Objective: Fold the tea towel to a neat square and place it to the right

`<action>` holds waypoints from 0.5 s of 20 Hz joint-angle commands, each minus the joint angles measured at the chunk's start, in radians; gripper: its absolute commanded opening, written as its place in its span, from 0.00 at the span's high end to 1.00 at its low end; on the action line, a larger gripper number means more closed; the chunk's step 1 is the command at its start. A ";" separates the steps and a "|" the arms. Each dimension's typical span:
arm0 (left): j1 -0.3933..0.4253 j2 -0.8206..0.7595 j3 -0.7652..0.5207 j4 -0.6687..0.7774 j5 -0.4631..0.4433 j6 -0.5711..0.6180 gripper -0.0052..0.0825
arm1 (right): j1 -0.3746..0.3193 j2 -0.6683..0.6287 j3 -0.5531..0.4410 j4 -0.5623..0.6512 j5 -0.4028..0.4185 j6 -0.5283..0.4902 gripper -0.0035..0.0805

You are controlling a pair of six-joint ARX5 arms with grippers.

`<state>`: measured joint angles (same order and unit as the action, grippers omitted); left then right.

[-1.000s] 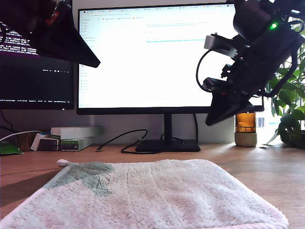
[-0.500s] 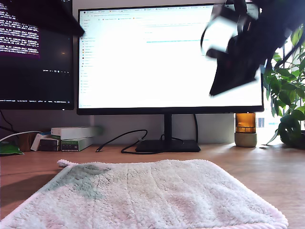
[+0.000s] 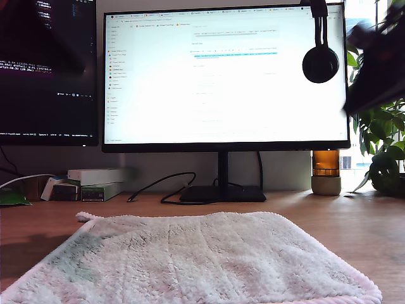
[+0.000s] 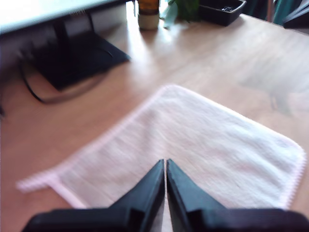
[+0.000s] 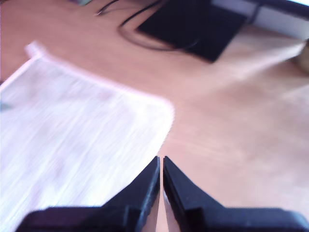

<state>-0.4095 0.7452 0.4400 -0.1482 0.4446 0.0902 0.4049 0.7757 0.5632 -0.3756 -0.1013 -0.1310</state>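
Note:
The tea towel (image 3: 202, 259) lies spread flat on the wooden desk, pale and fluffy, with a pinkish hem and a small loop at its far corner on the exterior view's left. In the first wrist view my first gripper (image 4: 165, 162) hangs high over the tea towel (image 4: 193, 145), jaws shut with nothing between them. My second gripper (image 5: 160, 158) is also shut and holds nothing, hovering above the edge of the tea towel (image 5: 72, 135) near a rounded corner, with bare wood beside it. Both wrist views are blurred. A blurred dark arm (image 3: 378, 63) shows at the exterior view's right edge.
Two monitors stand behind the towel, the bigger one (image 3: 221, 76) on a black stand (image 3: 221, 192) with cables. Headphones (image 3: 319, 60) hang from its top corner. Small boxes (image 3: 95, 182) sit at the exterior view's left; an amber jar (image 3: 326, 171) and a plant (image 3: 383, 145) at its right.
Both arms have risen. The one at the exterior view's left still shows, dark, at its upper left; the other moved up and right to the edge. The towel has not moved.

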 commanded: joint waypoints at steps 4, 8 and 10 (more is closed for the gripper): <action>-0.105 -0.079 -0.041 0.034 0.010 -0.038 0.97 | 0.079 -0.053 -0.039 -0.109 -0.030 -0.003 0.97; -0.175 -0.079 -0.036 0.043 0.048 -0.038 0.96 | 0.084 -0.051 -0.039 -0.087 -0.027 0.000 0.97; -0.184 -0.078 -0.035 0.044 0.048 -0.006 0.93 | 0.083 -0.050 -0.039 -0.082 -0.008 -0.007 0.97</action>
<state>-0.5911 0.6685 0.4046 -0.1143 0.4892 0.0673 0.4866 0.7265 0.5343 -0.4694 -0.1150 -0.1322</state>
